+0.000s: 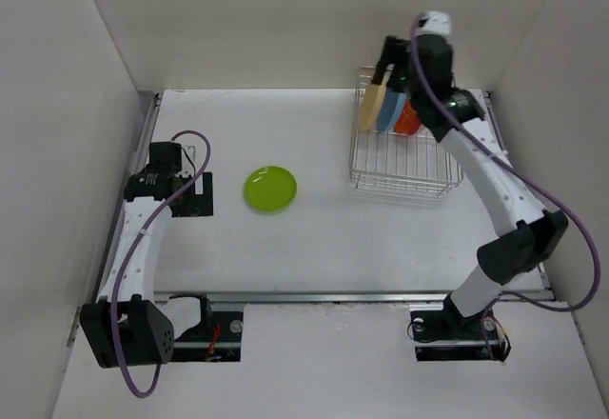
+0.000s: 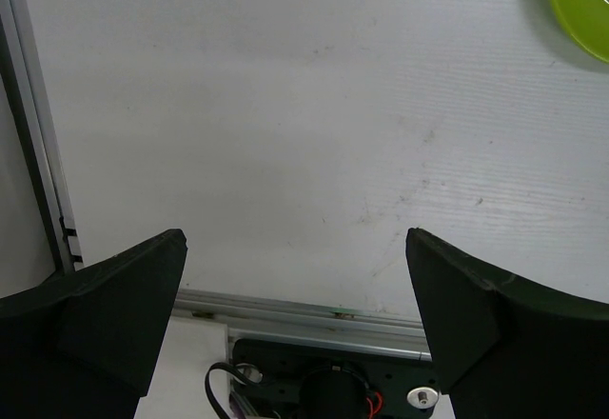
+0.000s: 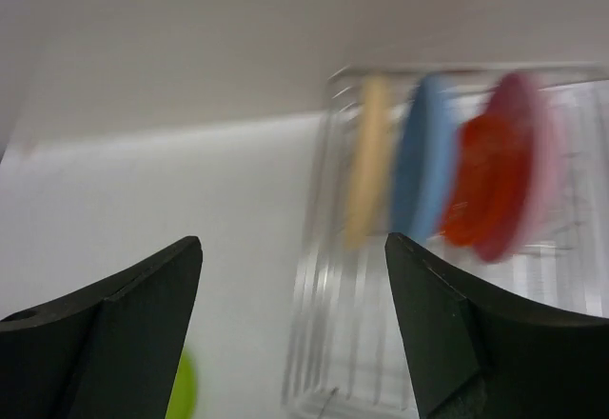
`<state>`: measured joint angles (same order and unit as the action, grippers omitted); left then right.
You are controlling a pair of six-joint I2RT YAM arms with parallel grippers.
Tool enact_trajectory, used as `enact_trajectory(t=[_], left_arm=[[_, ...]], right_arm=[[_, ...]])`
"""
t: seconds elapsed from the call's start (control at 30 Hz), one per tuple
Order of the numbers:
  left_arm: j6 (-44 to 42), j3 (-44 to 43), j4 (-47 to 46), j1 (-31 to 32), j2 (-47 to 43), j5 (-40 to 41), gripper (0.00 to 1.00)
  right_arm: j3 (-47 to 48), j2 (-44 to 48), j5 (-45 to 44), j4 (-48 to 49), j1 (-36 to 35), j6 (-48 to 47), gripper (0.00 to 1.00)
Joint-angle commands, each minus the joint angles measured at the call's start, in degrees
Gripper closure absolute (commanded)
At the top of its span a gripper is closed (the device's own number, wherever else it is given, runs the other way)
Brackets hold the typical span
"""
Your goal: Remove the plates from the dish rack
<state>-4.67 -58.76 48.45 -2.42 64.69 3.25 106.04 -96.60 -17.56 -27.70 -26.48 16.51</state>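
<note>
While the left gripper (image 2: 295,238) is sitting low over the near left of the table (image 1: 333,248), its jaws are standing wide apart and holding nothing. Close beneath its fingers a metal rail (image 2: 304,309) is running along the table edge. In front of this hand only bare tabletop is showing, and the lime green plate (image 1: 270,189) is lying flat ahead of it and off to its right, well apart, with just the rim cutting into the corner of the left wrist view. Further right, the dish rack (image 1: 400,186) is sitting against the far side of the table. The cream-yellow plate (image 3: 369,162), the blue plate (image 3: 425,157), the orange-red plate (image 3: 481,186) and the pink plate (image 3: 528,152) are standing on edge inside it, side by side in that order. The right gripper (image 3: 293,243) is hovering above the rack's far left corner, over the top edge of the cream-yellow plate. Its jaws are also standing apart and are clamping nothing. From this hand the cream-yellow plate is showing below, just inside the right finger, and the other three are lying beyond that finger. The wrist view is blurred, so whether the rack's wire side is coming between the fingers and that plate cannot be told. A purple cable (image 1: 571,248) is looping along the right arm.
</note>
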Motion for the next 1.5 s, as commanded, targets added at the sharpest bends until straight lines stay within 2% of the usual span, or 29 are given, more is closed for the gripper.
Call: enact_trajectory(t=[0.0,0.1,0.23,0.4,0.5,0.53,0.57,0.63,0.67,0.8,0.9,1.07,1.2,1.23,1.3,1.37,1.47], left_arm=[[-0.5,-1.0,0.0,-0.4,-0.9,-1.0,0.00],[-0.5,-1.0,0.0,-0.4,-0.3,-1.0,0.00],[-0.5,-1.0,0.0,-0.4,0.7,-1.0,0.00],[-0.5,-1.0,0.0,-0.4,1.2,-1.0,0.00],[-0.5,-1.0,0.5,-0.4,1.2,-0.5,0.00],[-0.5,-1.0,0.5,-0.4,1.2,-0.5,0.00],[-0.5,-1.0,0.5,-0.4,1.8,-0.5,0.00],[-0.5,-1.0,0.5,-0.4,1.8,-0.5,0.00],[-0.5,-1.0,0.5,-0.4,1.8,-0.5,0.00],[-1.0,-2.1,0.5,-0.4,2.3,-1.5,0.00],[-1.6,-3.3,1.7,-0.4,2.8,-3.9,0.00],[-2.8,-4.5,3.4,-0.4,3.3,-6.3,0.00],[-3.4,-4.5,3.9,-0.4,2.6,-8.9,0.00],[-3.4,-4.5,3.9,-0.4,1.9,-9.4,0.00],[-4.0,-5.1,4.6,-0.4,1.4,-10.8,0.00],[-5.3,-6.4,5.2,-0.4,0.8,-12.4,0.00],[-6.3,-9.6,7.1,-0.4,0.8,-16.1,0.00]], right_arm=[[-1.9,-0.9,-19.3,0.2,7.6,2.8,0.16],[-2.6,-3.4,-18.6,1.3,13.5,2.8,0.20],[1.4,-10.1,-14.6,-0.5,18.4,4.1,0.21],[2.5,-16.1,-9.9,2.2,21.0,4.1,0.27],[4.2,-18.5,-8.6,2.2,21.6,4.1,0.34],[4.2,-19.8,-8.6,1.6,21.6,4.1,0.38],[4.2,-19.8,-8.6,1.6,22.1,4.1,0.49],[4.7,-20.5,-10.3,0.8,22.1,4.1,0.64],[4.7,-20.5,-10.8,0.8,22.1,4.1,0.79],[3.4,-15.5,-15.6,1.3,21.6,3.5,0.98],[4.0,-11.9,-21.0,1.3,20.9,0.9,1.00],[5.9,-7.3,-35.4,1.9,19.1,-6.7,1.00],[5.9,-2.1,-47.0,10.0,16.3,-17.4,1.00],[5.2,-1.0,-49.1,11.9,15.7,-22.4,1.00],[3.7,1.7,-51.9,15.3,13.4,-26.3,1.00],[2.5,6.6,-51.2,16.2,10.8,-27.1,1.00],[-2.3,13.8,-35.6,11.5,2.5,-24.0,1.00]])
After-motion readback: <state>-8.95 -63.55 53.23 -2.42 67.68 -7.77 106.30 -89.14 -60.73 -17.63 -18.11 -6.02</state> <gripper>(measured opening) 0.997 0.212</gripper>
